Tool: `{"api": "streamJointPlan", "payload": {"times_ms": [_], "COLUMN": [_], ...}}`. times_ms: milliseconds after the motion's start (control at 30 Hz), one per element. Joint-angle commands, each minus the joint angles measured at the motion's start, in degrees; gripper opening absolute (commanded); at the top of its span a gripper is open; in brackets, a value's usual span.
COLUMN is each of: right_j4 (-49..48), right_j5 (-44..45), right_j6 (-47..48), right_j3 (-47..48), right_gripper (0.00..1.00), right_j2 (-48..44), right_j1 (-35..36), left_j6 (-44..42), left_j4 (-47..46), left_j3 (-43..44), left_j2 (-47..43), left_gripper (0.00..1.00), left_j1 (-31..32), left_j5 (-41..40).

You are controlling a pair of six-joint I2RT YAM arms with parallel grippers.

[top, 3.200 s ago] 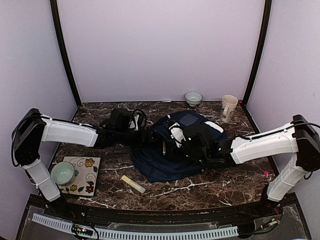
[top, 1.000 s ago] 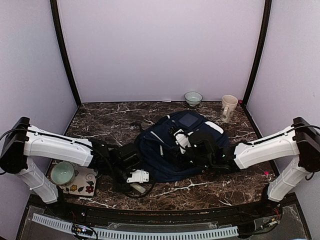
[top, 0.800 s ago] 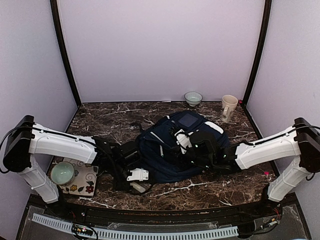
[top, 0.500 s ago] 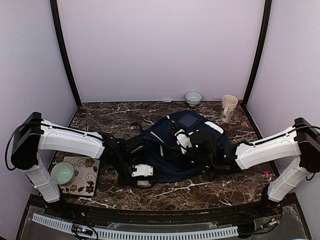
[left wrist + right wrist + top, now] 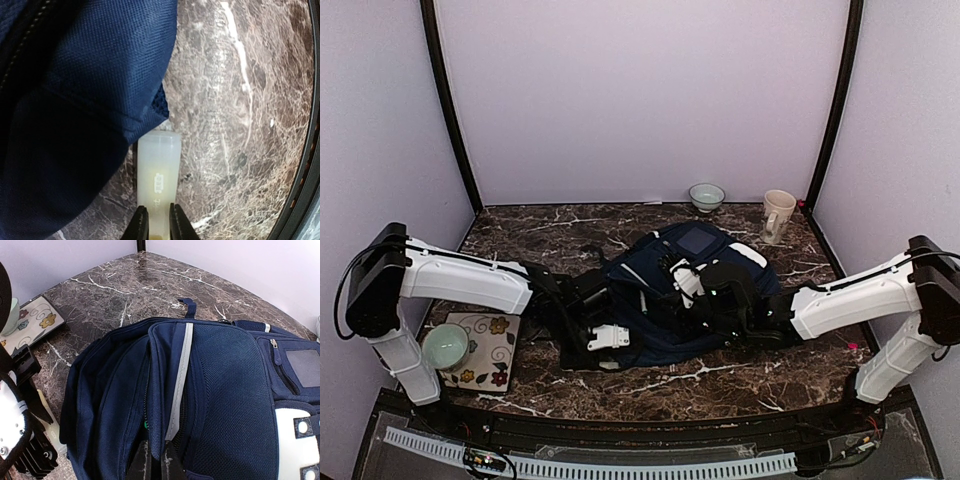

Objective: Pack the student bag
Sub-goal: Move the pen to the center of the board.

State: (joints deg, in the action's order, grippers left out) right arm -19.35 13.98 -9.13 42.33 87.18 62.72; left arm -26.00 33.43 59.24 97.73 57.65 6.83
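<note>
My left gripper (image 5: 155, 226) is at the near left edge of the student bag (image 5: 665, 340), its fingertips on top of the end of a pale tube (image 5: 158, 170). The tube's far end is tucked just under the bag's navy hem, and I cannot tell whether it rests on the marble table (image 5: 750, 380) or hangs just above it. Off to the left lies a flowered tile (image 5: 485, 350) with a pale green cup (image 5: 445, 345) at its left edge. The bag lies in the middle of the table, and my right gripper (image 5: 156, 460) pinches a fold of fabric at its mouth, holding the compartment agape toward the left. I judge the packing barely begun: the opening is held but no item grasped, and nothing shows inside, though the interior is dark. The tube has yet to be grasped, go in and be released. At the far edge a small bowl (image 5: 706, 196) and a mug (image 5: 778, 214) stand well apart from the bag.
</note>
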Motion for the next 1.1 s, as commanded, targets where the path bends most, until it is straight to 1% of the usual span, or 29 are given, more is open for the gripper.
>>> {"api": "streamJointPlan", "payload": {"times_ms": [0,200,300,467,567,700,800,900,1067], "right_j4": [-2.71,-3.14,-2.6,-2.15,-2.01,-1.91,-1.76,-1.27,-0.1], "right_j5": [-1.01,-0.54,-0.51,-0.4,-0.27,-0.24,-0.4,-0.57,-0.4], "right_j6": [-0.81,-0.74,-0.72,-0.72,-0.71,-0.89,-1.14,-1.16,-1.09], "right_j3": [0.56,0.6,1.35,2.05,2.39,2.9,3.39,4.19,5.51], "right_gripper": [0.0,0.0,0.0,0.0,0.0,0.0,0.0,0.0,0.0], "right_j2": [-0.08,-0.04,0.48,1.14,1.28,1.54,1.91,2.4,2.86], "right_j1": [0.46,0.45,0.47,0.47,0.47,0.5,0.47,0.47,0.47], "left_j6": [3.83,8.72,9.81,11.58,12.44,15.01,17.35,19.83,24.83], "left_j4": [-0.47,-5.0,-6.59,-10.75,-12.93,-15.21,-16.83,-20.41,-27.69], "left_j3": [-1.05,-2.91,-3.41,-4.47,-5.74,-6.22,-6.43,-7.7,-10.94], "left_j2": [-1.34,-6.28,-7.79,-10.03,-11.98,-15.04,-17.08,-19.29,-21.9], "left_gripper": [0.15,0.15,0.15,0.15,0.15,0.15,0.14,0.07,0.06], "left_j1": [0.1,0.18,0.42,0.79,0.89,0.93,0.98,1.06,1.06], "left_j5": [3.09,5.11,5.51,9.06,9.21,9.71,12.05,11.92,12.55]}}
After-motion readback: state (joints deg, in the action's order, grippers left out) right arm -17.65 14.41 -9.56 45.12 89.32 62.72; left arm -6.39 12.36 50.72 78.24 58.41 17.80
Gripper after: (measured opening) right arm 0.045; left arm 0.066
